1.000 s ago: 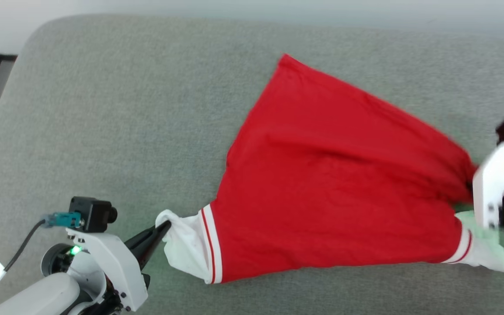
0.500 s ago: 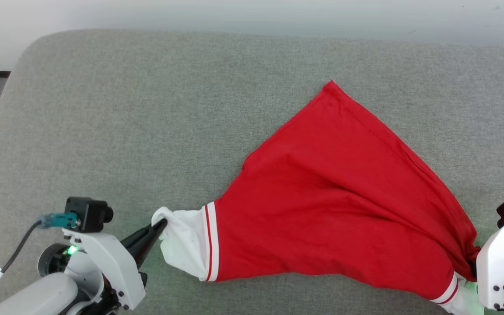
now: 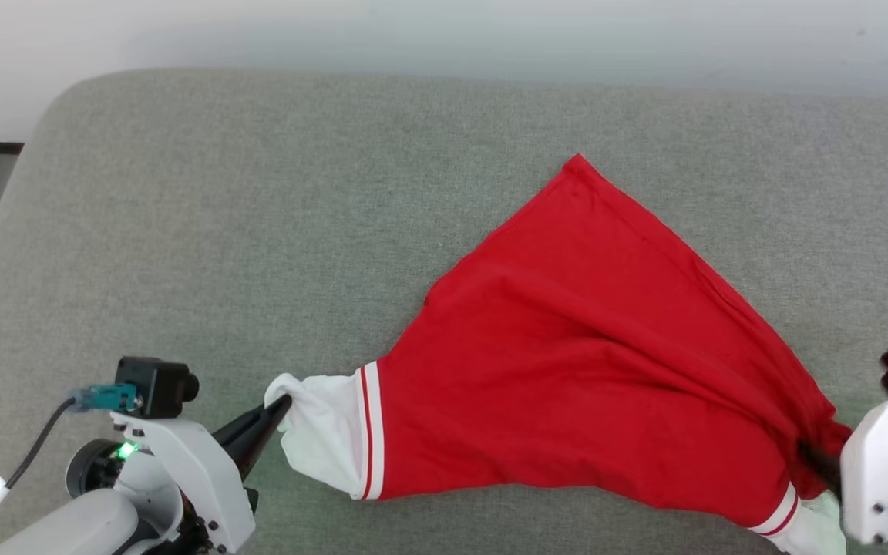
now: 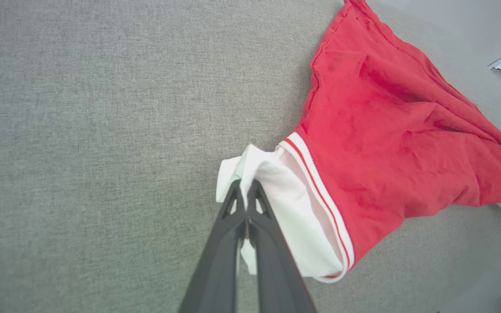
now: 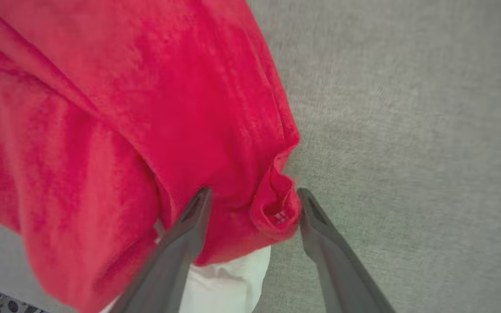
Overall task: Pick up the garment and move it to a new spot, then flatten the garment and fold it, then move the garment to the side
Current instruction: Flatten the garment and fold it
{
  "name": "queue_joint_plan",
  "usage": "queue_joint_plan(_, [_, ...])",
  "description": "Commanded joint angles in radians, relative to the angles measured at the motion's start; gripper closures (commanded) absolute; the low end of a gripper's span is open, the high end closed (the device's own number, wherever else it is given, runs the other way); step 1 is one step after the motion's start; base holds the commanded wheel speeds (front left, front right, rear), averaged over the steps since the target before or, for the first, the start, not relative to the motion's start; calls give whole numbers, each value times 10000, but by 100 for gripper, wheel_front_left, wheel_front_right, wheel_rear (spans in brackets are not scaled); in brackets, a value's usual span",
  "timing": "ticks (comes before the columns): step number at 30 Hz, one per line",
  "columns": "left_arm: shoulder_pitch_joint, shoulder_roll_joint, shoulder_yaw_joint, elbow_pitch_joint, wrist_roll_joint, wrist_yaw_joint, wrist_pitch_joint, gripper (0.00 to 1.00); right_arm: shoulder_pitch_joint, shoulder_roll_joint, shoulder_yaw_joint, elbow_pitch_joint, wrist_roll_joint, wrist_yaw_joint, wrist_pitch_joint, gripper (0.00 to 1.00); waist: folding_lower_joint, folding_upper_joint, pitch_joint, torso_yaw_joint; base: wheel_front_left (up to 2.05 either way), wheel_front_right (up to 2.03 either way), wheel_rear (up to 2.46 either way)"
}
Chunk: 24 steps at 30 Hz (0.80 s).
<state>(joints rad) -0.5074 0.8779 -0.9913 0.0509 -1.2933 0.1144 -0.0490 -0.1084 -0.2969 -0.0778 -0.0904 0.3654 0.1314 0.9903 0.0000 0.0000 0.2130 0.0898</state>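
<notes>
Now the garment [image 3: 583, 370] lies spread across the right half of the grey bench [image 3: 259, 193]. The left gripper [image 4: 245, 184] pinches its white sleeve tight. The right gripper [image 5: 254, 191] stands wide, jaws straddling a bunched red fold.

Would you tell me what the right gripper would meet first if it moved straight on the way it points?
Probably the garment: a bunched red fold lies right between the fingers of the open right gripper, though depth is unclear.
</notes>
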Motion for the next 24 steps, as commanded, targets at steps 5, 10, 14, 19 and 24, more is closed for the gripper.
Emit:
queue_joint_plan(5, [136,-22,-30,-93,40,76,-52,100,-575,-316,-25,-1310,141,-15,-235,0,0,0,-116,25,0,0,0])
queue_joint_plan(10, [20,-131,-67,-198,157,67,-44,100,-1767,-535,663,-1251,54,-16,-1338,0,0,0,-51,186,0,0,0])
queue_joint_plan(14, [-163,-238,-98,-241,250,-3,-22,100,-3117,-481,1445,96,178,-16,-2521,0,0,0,115,410,0,0,0])
queue_joint_plan(19, [-422,-457,-143,-207,395,-167,27,100,-5045,-496,2444,2591,231,-16,-4116,0,0,0,461,802,0,0,0])
queue_joint_plan(24, [-752,-818,-210,-13,530,-396,88,100,-6827,-363,3103,5540,-196,-16,-5198,0,0,0,797,1327,0,0,0])
